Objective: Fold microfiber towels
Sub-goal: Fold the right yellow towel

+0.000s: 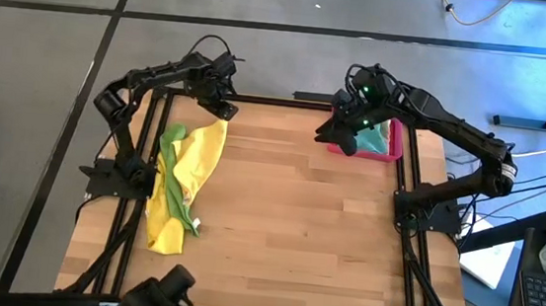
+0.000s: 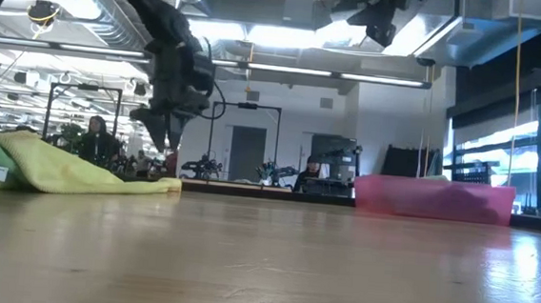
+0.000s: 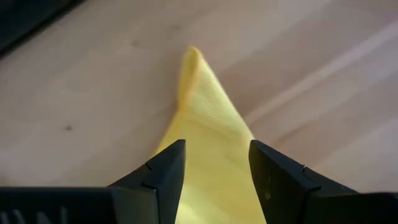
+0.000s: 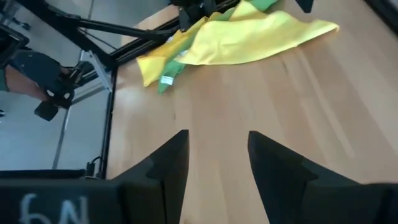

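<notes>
A yellow towel (image 1: 198, 156) lies crumpled along the table's left side, tangled with a bright green towel (image 1: 172, 149) and a second yellow one (image 1: 160, 224). The heap also shows in the low view (image 2: 69, 171) and the right wrist view (image 4: 249, 37). My left gripper (image 1: 222, 111) is open and hovers over the yellow towel's far pointed corner (image 3: 194, 68). Its fingers stand on either side of the cloth, above it (image 2: 164, 144). My right gripper (image 1: 338, 142) is open and empty, high over the table (image 4: 217, 162) beside a pink tray. A teal towel (image 1: 378, 140) lies in that tray.
The pink-red tray (image 1: 397, 156) stands at the table's far right corner and also shows in the low view (image 2: 434, 199). Bare wood lies between the towel heap and the tray. People and other equipment show in the room beyond the table.
</notes>
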Action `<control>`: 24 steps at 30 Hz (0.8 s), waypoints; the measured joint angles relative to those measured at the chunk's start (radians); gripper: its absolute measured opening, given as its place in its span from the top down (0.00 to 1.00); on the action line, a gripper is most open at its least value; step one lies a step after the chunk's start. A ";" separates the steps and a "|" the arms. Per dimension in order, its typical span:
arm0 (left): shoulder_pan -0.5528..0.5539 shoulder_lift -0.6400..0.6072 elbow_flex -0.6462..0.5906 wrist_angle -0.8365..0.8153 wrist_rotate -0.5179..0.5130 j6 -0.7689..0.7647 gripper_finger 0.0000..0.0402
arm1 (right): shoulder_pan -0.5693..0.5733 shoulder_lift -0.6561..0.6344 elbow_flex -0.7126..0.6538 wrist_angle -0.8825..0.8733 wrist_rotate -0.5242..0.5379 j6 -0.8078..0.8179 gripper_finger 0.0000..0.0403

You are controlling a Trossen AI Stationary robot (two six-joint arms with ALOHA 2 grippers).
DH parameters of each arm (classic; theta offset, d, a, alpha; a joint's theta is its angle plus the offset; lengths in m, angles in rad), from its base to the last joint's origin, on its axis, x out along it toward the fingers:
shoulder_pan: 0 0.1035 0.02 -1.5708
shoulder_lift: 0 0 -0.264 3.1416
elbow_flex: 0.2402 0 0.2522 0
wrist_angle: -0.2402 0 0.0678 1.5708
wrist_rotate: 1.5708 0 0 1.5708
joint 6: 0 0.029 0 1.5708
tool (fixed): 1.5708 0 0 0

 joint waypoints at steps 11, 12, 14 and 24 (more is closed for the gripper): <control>0.052 0.126 0.000 0.078 0.100 0.060 0.57 | -0.002 0.000 0.000 0.166 0.172 0.094 0.59; 0.052 0.136 0.000 0.087 0.099 0.064 0.57 | -0.002 0.000 0.000 0.176 0.177 0.112 0.59; 0.052 0.152 0.000 0.102 0.098 0.067 0.57 | -0.002 0.000 0.000 0.180 0.188 0.137 0.59; 0.031 0.204 0.000 0.102 0.106 0.086 0.59 | -0.002 0.007 0.000 0.179 0.232 0.195 0.59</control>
